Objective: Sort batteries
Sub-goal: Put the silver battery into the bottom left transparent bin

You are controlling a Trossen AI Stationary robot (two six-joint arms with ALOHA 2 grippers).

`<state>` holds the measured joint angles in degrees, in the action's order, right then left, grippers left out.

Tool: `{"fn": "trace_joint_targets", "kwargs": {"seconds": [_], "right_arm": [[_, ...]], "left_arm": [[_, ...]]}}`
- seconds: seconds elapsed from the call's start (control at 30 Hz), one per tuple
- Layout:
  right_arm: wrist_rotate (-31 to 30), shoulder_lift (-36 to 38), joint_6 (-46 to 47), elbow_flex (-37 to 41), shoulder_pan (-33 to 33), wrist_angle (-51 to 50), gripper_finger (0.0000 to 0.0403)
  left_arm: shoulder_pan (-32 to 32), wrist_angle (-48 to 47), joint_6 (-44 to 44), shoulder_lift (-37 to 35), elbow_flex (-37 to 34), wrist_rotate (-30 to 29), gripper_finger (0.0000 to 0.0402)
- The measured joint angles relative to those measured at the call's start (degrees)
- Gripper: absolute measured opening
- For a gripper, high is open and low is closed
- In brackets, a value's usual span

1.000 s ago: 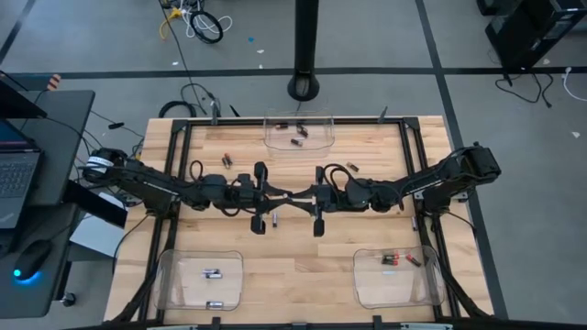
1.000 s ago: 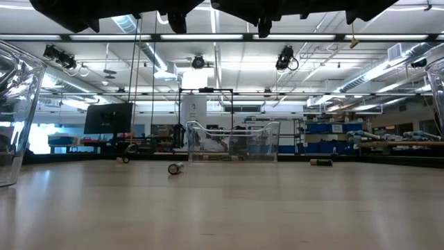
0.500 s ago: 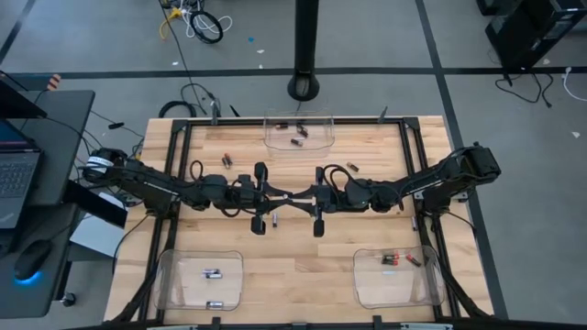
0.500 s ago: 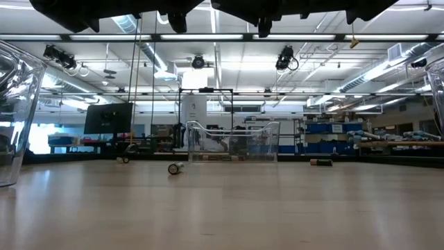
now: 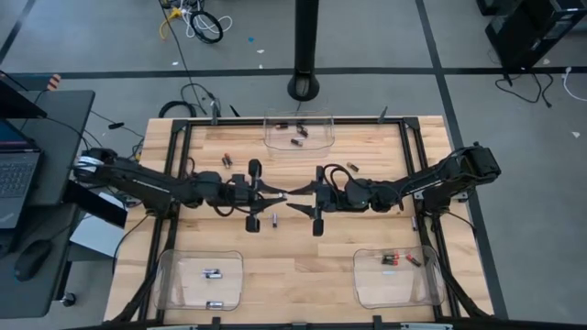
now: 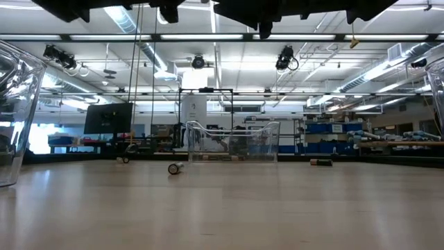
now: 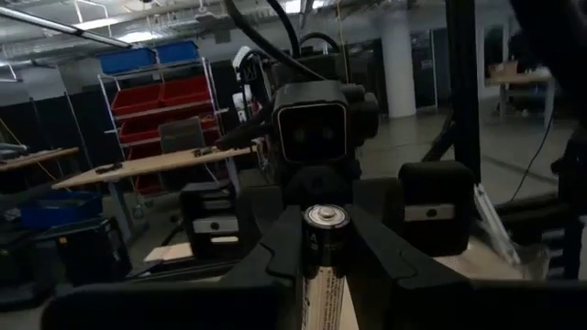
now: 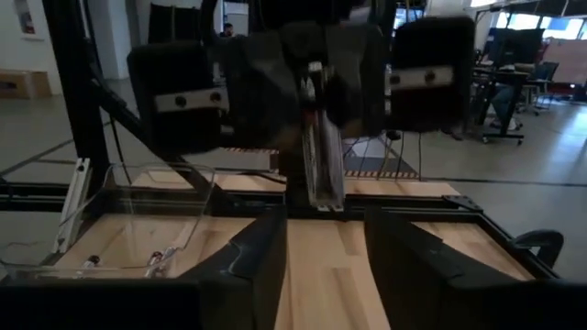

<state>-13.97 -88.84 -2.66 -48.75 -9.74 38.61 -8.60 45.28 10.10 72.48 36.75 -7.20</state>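
Silvery-grey cylindrical battery [image 7: 323, 266]: clamped upright between my left gripper [image 7: 326, 261] fingers; my right gripper [image 8: 326, 252], facing it, parted, empty.

A robotics lab or workshop hall. The low view shows an open ceiling [image 6: 229, 55] with long strip lights and ducts across the top of the frame, and benches and blue bins [image 6: 333, 128] at right. The left wrist view has a rack [image 7: 160, 110] of red and blue bins at upper left. From above: grey floor [image 5: 110, 46], loose cables [image 5: 197, 23], a laptop [image 5: 18, 170] at far left.
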Motion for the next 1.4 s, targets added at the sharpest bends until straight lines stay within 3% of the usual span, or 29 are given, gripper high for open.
{"fn": "trace_joint_targets", "kwargs": {"seconds": [0.13,0.33,0.5,0.67,0.93,1.17,1.4], "right_arm": [[-0.3,0.0,0.0,0.0,0.0,-0.1,0.0171],[-0.4,0.0,0.1,0.0,0.4,-3.8,0.0169],[-0.4,0.0,1.4,0.0,0.7,-6.4,0.0160],[-0.5,0.0,1.3,0.0,1.2,-8.3,0.0159],[0.9,0.0,1.1,0.0,3.7,-10.7,0.0155],[3.1,0.0,1.0,0.0,6.8,-12.1,0.0154],[5.1,0.0,1.0,0.0,9.4,-12.7,0.0150]], "left_arm": [[-0.3,-14.7,2.1,-5.6,3.1,-1.0,0.0058],[-3.7,-51.8,3.0,-8.9,16.1,-5.3,0.0058],[-8.5,-77.8,-4.3,-7.2,26.0,-7.0,0.0058],[-14.4,-95.9,-14.4,-6.4,28.6,-5.3,0.0058],[-29.2,-100.8,-39.4,-2.8,28.6,-3.8,0.0058],[-40.7,-101.5,-57.5,6.9,28.6,-2.1,0.0058],[-46.0,-98.9,-64.5,15.9,28.6,1.3,0.0058]]}}
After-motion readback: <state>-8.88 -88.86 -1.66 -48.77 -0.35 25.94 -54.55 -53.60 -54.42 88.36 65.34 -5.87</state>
